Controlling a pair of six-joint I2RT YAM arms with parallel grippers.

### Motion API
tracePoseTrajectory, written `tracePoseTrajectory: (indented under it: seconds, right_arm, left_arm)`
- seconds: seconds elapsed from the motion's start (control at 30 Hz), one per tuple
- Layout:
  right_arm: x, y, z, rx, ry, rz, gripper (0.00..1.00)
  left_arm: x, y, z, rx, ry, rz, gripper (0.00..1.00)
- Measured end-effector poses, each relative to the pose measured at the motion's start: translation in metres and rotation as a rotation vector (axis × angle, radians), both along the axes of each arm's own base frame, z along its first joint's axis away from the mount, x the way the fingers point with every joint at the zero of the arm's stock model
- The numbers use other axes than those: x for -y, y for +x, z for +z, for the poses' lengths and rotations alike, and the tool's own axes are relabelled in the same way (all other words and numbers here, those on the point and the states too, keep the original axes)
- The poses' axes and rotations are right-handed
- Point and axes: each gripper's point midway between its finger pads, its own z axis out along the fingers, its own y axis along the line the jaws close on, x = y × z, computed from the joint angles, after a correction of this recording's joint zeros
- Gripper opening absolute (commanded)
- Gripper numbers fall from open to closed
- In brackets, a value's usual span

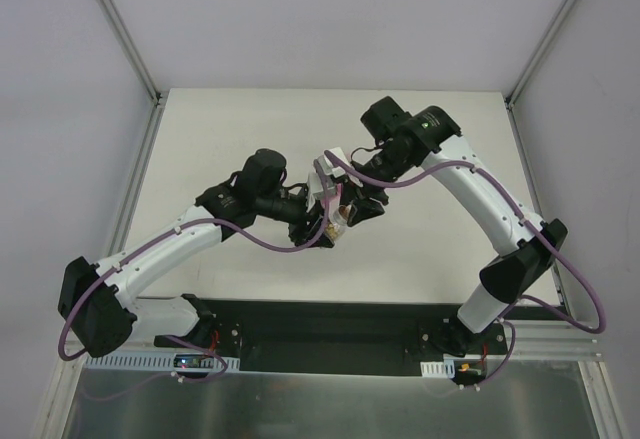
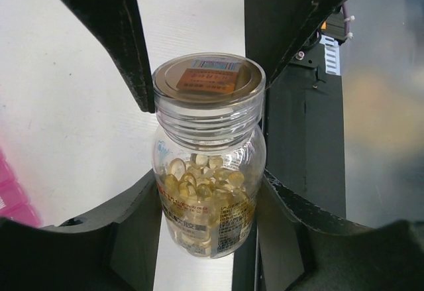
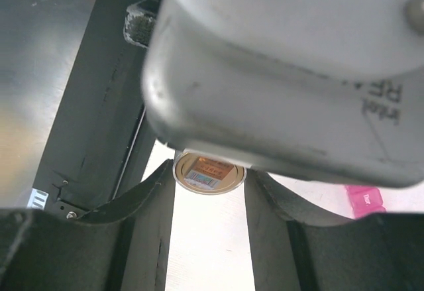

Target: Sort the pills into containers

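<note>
Above white table (image 1: 250, 129), clamps bottle (image 2: 209, 132) of pills (image 2: 205, 178) in left gripper (image 2: 209, 205), long axis and sealed mouth aimed between right gripper (image 3: 209, 175) fingers; grip there indiscernible.

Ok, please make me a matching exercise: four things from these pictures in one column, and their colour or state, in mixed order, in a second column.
Things:
1. pills
2. bottle top
3. pill organizer
4. left claw

Colour or state:
A. bright pink
B. closed on the clear bottle
C. gold, with an orange label
D. pale yellow, inside the clear bottle

Pairs: 1-D, 2-C, 3-A, 4-B
</note>
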Motion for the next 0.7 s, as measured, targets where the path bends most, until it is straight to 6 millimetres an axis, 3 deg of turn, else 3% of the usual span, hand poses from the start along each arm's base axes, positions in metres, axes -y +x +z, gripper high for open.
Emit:
tracePoseTrajectory:
  seconds: [0.27, 0.7]
  right_arm:
    - [-0.005, 0.0, -0.003, -0.077, -0.026, -0.05, 0.26]
    - [-0.016, 0.013, -0.008, -0.113, -0.047, -0.129, 0.27]
  left_arm:
    - [-0.005, -0.001, -0.005, -0.04, 0.031, 0.02, 0.11]
    - [-0.021, 0.013, -0.016, -0.021, 0.128, 0.15, 0.11]
